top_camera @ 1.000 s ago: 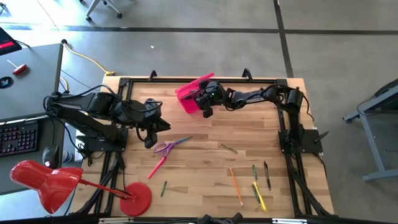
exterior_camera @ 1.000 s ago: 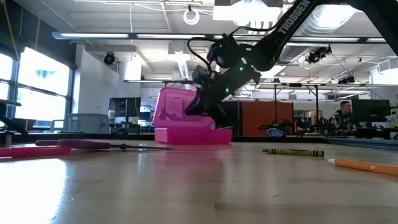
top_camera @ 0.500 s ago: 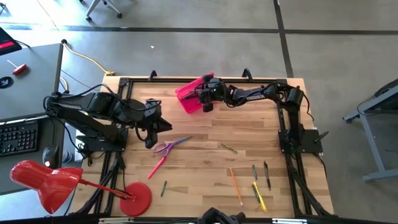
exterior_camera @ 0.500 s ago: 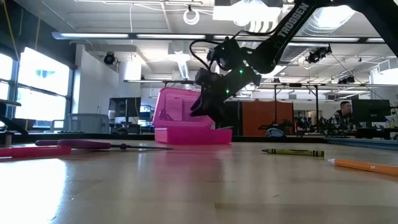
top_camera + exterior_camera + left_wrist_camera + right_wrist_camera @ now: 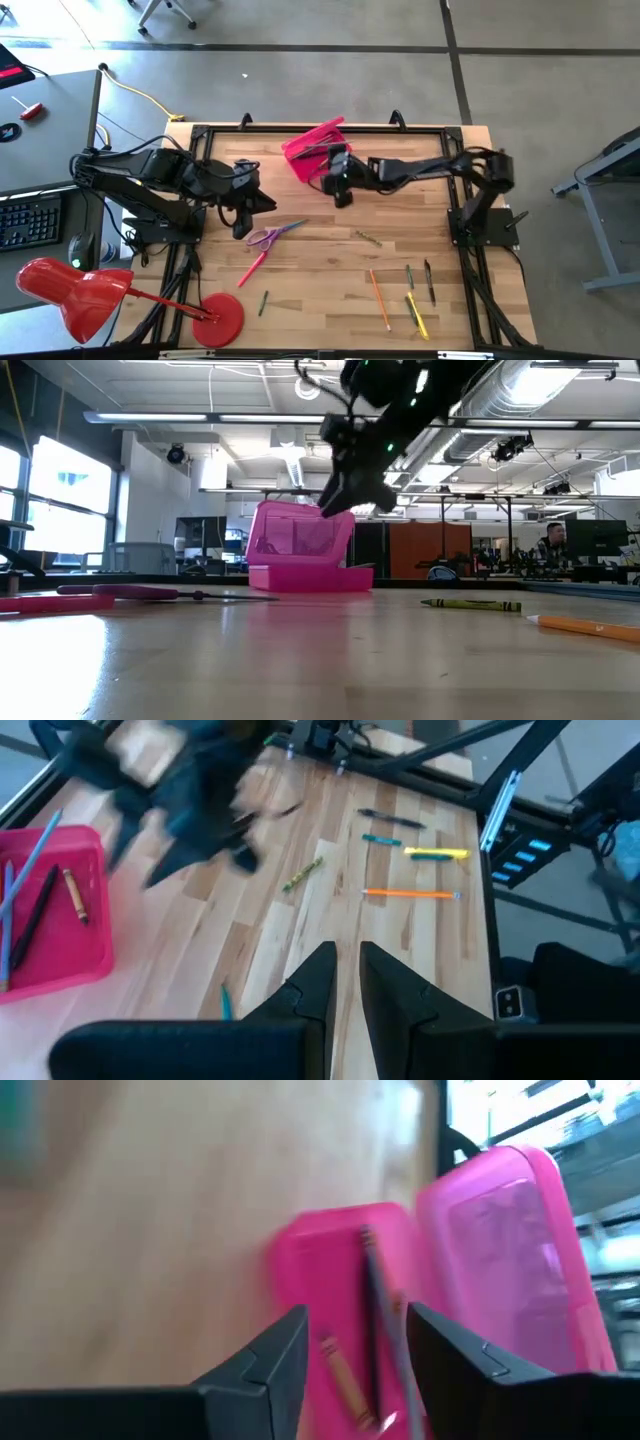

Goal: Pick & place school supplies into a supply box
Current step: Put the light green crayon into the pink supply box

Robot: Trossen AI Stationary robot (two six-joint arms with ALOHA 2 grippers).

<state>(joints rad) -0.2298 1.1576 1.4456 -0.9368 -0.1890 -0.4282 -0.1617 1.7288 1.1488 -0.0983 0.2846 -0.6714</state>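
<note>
The pink supply box (image 5: 306, 160) stands at the table's far middle, its lid (image 5: 318, 135) raised; a black pen (image 5: 372, 1330), a brown crayon (image 5: 341, 1367) and a grey pen lie inside. My right gripper (image 5: 341, 192) hangs open and empty above the box's near side, seen high in the low view (image 5: 345, 490). My left gripper (image 5: 246, 205) waits at the left, fingers a narrow gap apart. Purple-handled scissors (image 5: 267, 237), a pink pen (image 5: 252, 268), a green crayon (image 5: 368, 238), an orange pencil (image 5: 379, 298) and several more pens (image 5: 418, 295) lie flat on the wood.
A red desk lamp (image 5: 75, 292) with its round base (image 5: 221, 318) stands at the near left corner. Black frame rails (image 5: 300, 128) run along the table's edges. Bare wood lies between the box and the loose pens.
My right gripper has risen from low over the box's tray and drawn back a little toward the table's near edge. The box has stayed in place.
</note>
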